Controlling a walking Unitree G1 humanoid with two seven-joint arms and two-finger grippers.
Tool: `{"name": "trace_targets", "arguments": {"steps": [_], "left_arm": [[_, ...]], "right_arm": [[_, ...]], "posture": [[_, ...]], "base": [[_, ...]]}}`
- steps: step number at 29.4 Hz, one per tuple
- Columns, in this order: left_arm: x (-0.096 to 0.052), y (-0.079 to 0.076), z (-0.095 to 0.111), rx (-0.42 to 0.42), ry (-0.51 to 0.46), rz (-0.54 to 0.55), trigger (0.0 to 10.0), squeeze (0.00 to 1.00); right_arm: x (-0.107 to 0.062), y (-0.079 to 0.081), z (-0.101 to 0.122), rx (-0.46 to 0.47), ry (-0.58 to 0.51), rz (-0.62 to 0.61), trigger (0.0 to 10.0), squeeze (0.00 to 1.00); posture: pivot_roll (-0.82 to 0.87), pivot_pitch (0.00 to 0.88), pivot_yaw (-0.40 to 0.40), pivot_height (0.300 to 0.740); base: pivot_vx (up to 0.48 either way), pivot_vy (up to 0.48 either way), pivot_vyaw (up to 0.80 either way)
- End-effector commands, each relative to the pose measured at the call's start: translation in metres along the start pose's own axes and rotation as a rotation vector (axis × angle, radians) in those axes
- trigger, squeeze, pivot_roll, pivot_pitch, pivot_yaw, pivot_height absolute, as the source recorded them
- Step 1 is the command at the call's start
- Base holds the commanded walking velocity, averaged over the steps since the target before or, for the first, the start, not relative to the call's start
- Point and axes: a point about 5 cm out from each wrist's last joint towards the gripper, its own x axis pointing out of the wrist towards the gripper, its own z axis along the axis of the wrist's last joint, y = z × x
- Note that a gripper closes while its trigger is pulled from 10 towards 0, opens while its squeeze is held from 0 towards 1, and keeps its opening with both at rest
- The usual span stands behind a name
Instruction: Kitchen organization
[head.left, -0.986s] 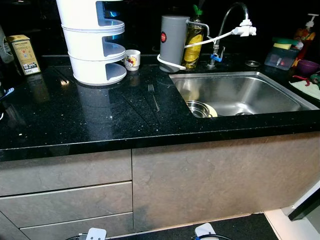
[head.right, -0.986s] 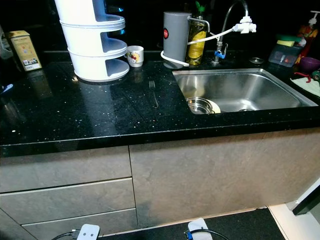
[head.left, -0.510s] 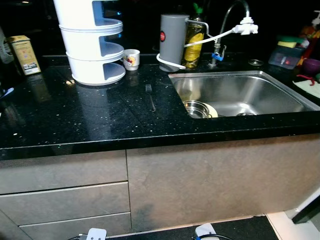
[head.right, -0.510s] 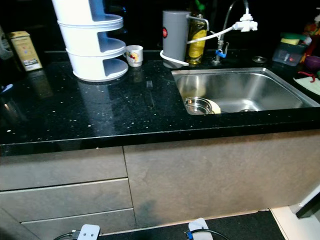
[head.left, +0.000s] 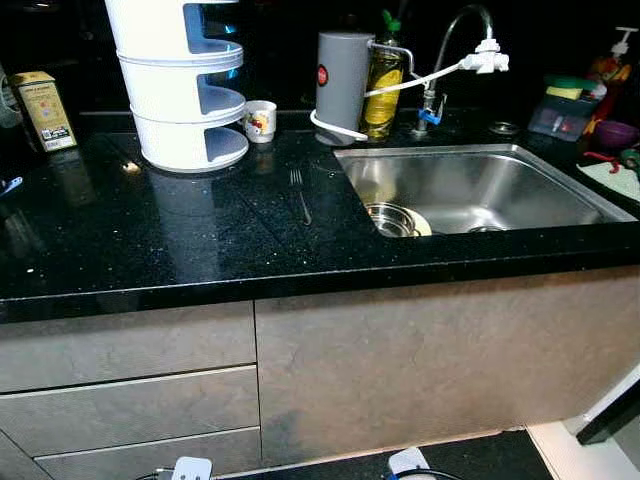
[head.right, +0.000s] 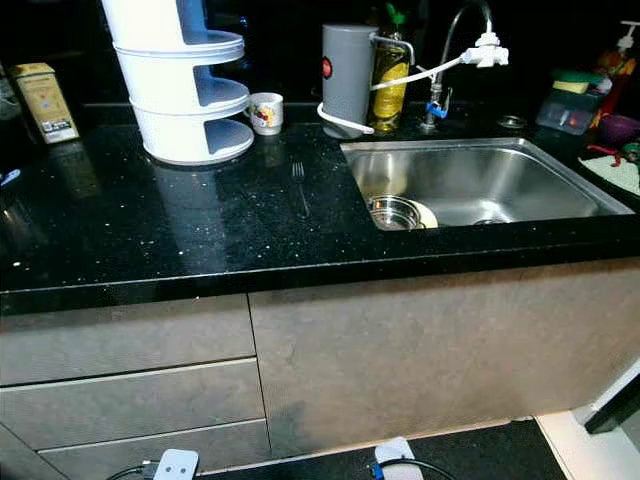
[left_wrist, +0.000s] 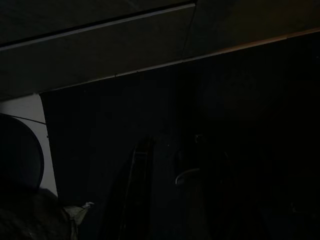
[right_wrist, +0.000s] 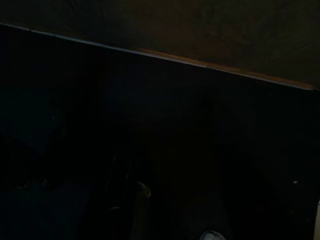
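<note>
While we stand facing the black countertop (head.left: 150, 240), both our arms hang idle below it, and the wrist views are so dark that we cannot tell whether either gripper is spread or pressed together; neither is holding anything that we can make out.

On the counter a fork (head.left: 300, 192) lies flat, tines toward the back wall, just beside the left rim of the steel sink (head.left: 560, 190). In the sink's near left corner sits a small metal bowl (head.left: 391, 218) touching a pale plate (head.left: 423, 224). Toward the back stand a white tiered rack (head.left: 180, 90), a small printed mug (head.left: 261, 120) just beside it, a grey canister (head.left: 340, 72), an oil bottle (head.left: 382, 80) and the faucet (head.left: 470, 50) with a white hose. A yellow box (head.left: 40, 108) stands at the far left.

We judge that tidying has not visibly begun, and the fork looks the likeliest first item. The risks follow from how it lies: thin and flat on a glossy stone surface, it gives long fingers little to bite on, so a closing pinch could skate it sideways into the sink. Its dark reflection also blurs its outline, which could put our reach off target. A careless swing toward the back could knock the mug or snag the hose, since they crowd the space behind.
</note>
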Motion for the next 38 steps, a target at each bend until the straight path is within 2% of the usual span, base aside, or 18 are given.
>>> {"name": "trace_targets", "arguments": {"steps": [1,38], "left_arm": [[-0.0022,0.0013,-0.0068,-0.003,0.028,0.003,10.0,0.0],[-0.0039,0.0043,-0.0099,0.012,0.034,0.019,10.0,0.0]], "right_arm": [[-0.0028,0.0022,-0.0116,0.001,0.047,0.005,10.0,0.0],[-0.0031,0.0024,-0.0135,-0.041,0.063,0.015,10.0,0.0]], "posture": [[0.02,0.135,-0.034,0.74],[0.02,0.122,-0.04,0.74]], "base": [[0.0,0.0,0.0],[0.0,0.0,0.0]]}}
